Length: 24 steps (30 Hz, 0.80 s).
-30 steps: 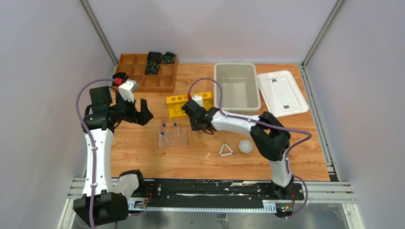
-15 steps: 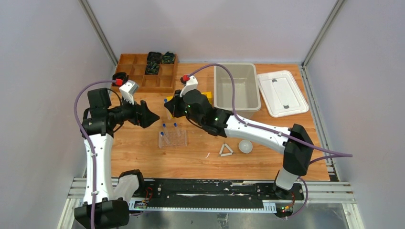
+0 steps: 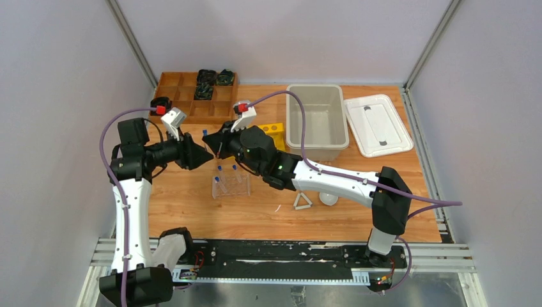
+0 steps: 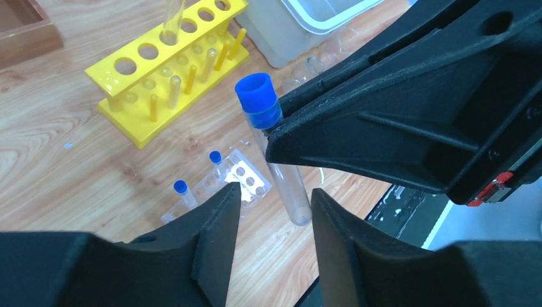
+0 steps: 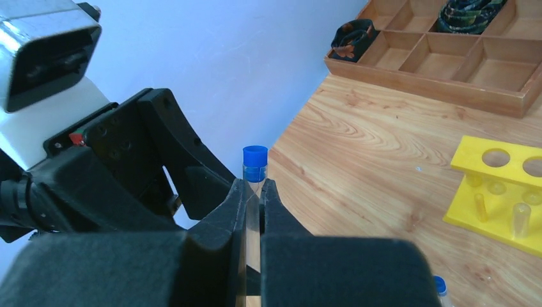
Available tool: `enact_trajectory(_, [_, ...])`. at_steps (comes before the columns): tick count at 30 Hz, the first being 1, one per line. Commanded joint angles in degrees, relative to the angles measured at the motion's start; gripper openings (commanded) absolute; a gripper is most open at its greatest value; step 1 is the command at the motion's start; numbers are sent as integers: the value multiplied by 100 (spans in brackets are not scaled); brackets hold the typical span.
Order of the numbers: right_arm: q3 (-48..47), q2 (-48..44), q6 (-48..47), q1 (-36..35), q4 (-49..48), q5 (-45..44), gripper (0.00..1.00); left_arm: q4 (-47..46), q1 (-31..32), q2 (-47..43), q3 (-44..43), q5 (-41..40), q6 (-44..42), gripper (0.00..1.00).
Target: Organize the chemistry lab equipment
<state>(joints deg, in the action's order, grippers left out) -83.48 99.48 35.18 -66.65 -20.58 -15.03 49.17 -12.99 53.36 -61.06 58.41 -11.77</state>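
My right gripper (image 3: 215, 142) (image 5: 254, 182) is shut on a clear tube (image 4: 282, 167) with a blue cap (image 5: 255, 162), holding it upright in the air just below the cap. My left gripper (image 3: 206, 153) (image 4: 276, 189) straddles the tube's lower end; its jaws stand apart, with a gap showing on the left side. Below, the clear plastic tube rack (image 3: 231, 186) holds blue-capped tubes (image 3: 218, 168). The white triangle frame (image 3: 302, 201) lies to its right, and the white round dish (image 3: 328, 199) peeks out from under the right arm.
A yellow six-hole rack (image 3: 277, 129) (image 4: 172, 70) stands behind the grippers. The wooden compartment tray (image 3: 192, 96) with black items sits at the back left. A grey bin (image 3: 316, 115) and its white lid (image 3: 378, 125) are at the back right.
The right arm has carried the blue-capped tube left and up to the left gripper. The left gripper's jaws have narrowed around the tube's lower end.
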Motion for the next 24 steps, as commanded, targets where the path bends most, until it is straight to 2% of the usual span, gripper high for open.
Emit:
enact_trajectory(1, [-34, -13, 107, -84, -446, -140, 0, -38, 9, 64, 59, 151, -19, 45])
enact_trajectory(5, [-51, 16, 160, -85, -519, 0, 1, -27, 12, 63, 71, 149, -72, 23])
enact_trajectory(7, [-170, 54, 171, -77, -379, 114, 8, -38, 11, 62, 75, 136, -107, 17])
enact_trajectory(10, [-562, 156, 312, 14, 401, 342, 26, -38, 15, -2, 117, 75, -294, 9])
enact_trajectory(13, [-1090, 296, 377, 174, 1494, 588, 37, -39, 14, -107, 174, -35, -584, 6])
enact_trajectory(15, [-1426, 402, 257, 255, 1985, 753, 40, -39, 12, -176, 196, -133, -769, 4])
enact_trajectory(18, [-1723, 500, 86, 354, 2515, 925, 39, -40, 10, -226, 189, -237, -908, 3])
enact_trajectory(24, [-2243, 711, -94, 468, 2982, 1306, 36, -40, 10, -243, 173, -252, -898, 2])
